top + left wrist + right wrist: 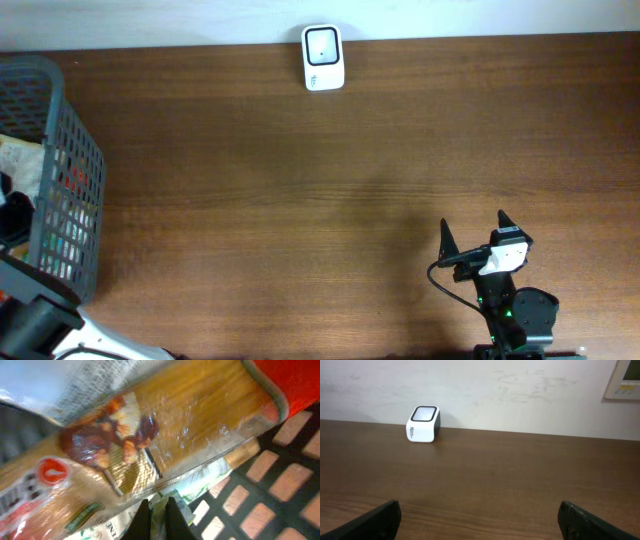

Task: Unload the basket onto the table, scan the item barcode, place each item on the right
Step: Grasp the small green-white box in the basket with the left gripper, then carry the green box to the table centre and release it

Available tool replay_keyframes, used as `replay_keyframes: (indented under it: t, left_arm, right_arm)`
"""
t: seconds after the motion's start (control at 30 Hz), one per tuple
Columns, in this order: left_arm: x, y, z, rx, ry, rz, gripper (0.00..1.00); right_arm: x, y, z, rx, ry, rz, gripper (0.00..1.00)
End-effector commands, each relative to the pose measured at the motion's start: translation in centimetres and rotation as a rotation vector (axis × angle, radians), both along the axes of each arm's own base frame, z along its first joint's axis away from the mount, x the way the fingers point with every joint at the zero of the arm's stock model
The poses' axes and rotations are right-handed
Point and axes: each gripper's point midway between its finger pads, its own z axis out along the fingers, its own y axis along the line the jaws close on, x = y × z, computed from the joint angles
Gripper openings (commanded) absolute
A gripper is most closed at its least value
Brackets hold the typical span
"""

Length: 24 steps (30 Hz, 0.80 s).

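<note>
table [300,200]: one wooden top, carrying everything.
basket [70,130]: one grey mesh basket sitting at the table's left edge, its walls hemming in the left arm.
spaghetti packet [190,420]: one, lying slantwise in the basket just above the fingers.
red part [295,380]: the spaghetti packet's own printed end.
right gripper [474,222]: hovering front right, fingers spreading wide, holding nothing.
left gripper [158,510]: inside the basket, fingers pinching a sliver of green-printed wrapper [200,487].
barcode scanner [323,58]: one, white, standing at the far edge, well apart from the basket.
</note>
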Motion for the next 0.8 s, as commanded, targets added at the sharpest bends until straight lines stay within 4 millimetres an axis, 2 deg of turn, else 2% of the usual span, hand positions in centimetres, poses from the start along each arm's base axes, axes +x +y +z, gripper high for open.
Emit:
replay_keyframes:
  t: [0.0,0.03,0.07,0.1,0.13,0.17,0.2,0.23,0.27,0.37,0.4,0.43,0.47,0.5,0.53,0.6,0.63,0.7,0.77]
  left_arm:
    - [3.0,2.5,8.0,0.123,-0.149,0.151,0.00]
    - [4.1,3.0,11.4,0.182,-0.220,0.172,0.00]
    - [5.2,3.3,15.5,0.249,-0.311,0.196,0.00]
    - [6.1,3.0,20.4,0.318,-0.418,0.215,0.00]
    - [6.9,2.3,23.9,0.359,-0.503,0.217,0.00]
    - [8.5,-0.7,29.1,0.372,-0.658,0.170,0.00]
    - [10.1,-4.4,31.9,0.336,-0.759,0.082,0.00]
    - [11.7,-9.3,32.8,0.255,-0.807,-0.034,0.00]
    - [12.8,-13.2,32.1,0.191,-0.788,-0.114,0.00]
    - [16.0,-26.5,26.8,0.002,-0.652,-0.398,0.00]
    - [16.8,-31.4,24.2,-0.048,-0.597,-0.513,0.00]
    - [17.2,-35.1,21.7,-0.086,-0.542,-0.588,0.00]
    - [17.3,-36.9,20.1,-0.101,-0.509,-0.623,0.00]
    - [17.3,-41.4,16.0,-0.138,-0.426,-0.714,0.00]
    - [16.9,-44.6,13.0,-0.164,-0.367,-0.775,0.00]
    - [15.4,-49.8,7.4,-0.200,-0.258,-0.879,0.00]
    - [13.8,-53.2,3.5,-0.231,-0.155,-0.885,0.00]
    - [12.2,-56.3,-0.2,-0.243,-0.073,-0.921,0.00]
    - [10.5,-58.6,-2.8,-0.255,-0.005,-0.947,0.00]
  right_arm:
    - [0.0,0.1,-0.3,0.011,0.006,0.007,0.99]
    - [0.0,0.1,-0.3,0.011,0.006,0.007,0.99]
    - [0.0,0.1,-0.3,0.011,0.006,0.007,0.99]
    - [0.0,0.1,-0.3,0.011,0.006,0.007,0.99]
    - [0.0,0.1,-0.3,0.011,0.006,0.006,0.99]
    - [0.0,0.1,-0.3,0.011,0.006,0.007,0.99]
    - [0.0,0.1,-0.3,0.011,0.006,0.007,0.99]
    - [0.0,0.1,-0.3,0.011,0.006,0.007,0.99]
    - [0.0,0.1,-0.3,0.011,0.006,0.007,0.99]
    - [0.0,0.1,-0.3,0.011,0.006,0.006,0.99]
    - [0.0,0.1,-0.3,0.011,0.006,0.006,0.99]
    - [0.0,0.1,-0.3,0.011,0.006,0.007,0.99]
    - [0.0,0.1,-0.3,0.011,0.006,0.007,0.99]
    - [0.0,0.1,-0.3,0.011,0.006,0.007,0.99]
    - [0.0,0.1,-0.3,0.011,0.006,0.007,0.99]
    - [0.0,0.1,-0.3,0.011,0.006,0.007,0.99]
    - [0.0,0.1,-0.3,0.011,0.006,0.006,0.99]
    - [0.0,0.1,-0.3,0.011,0.006,0.006,0.99]
    - [0.0,0.1,-0.3,0.011,0.006,0.007,0.99]
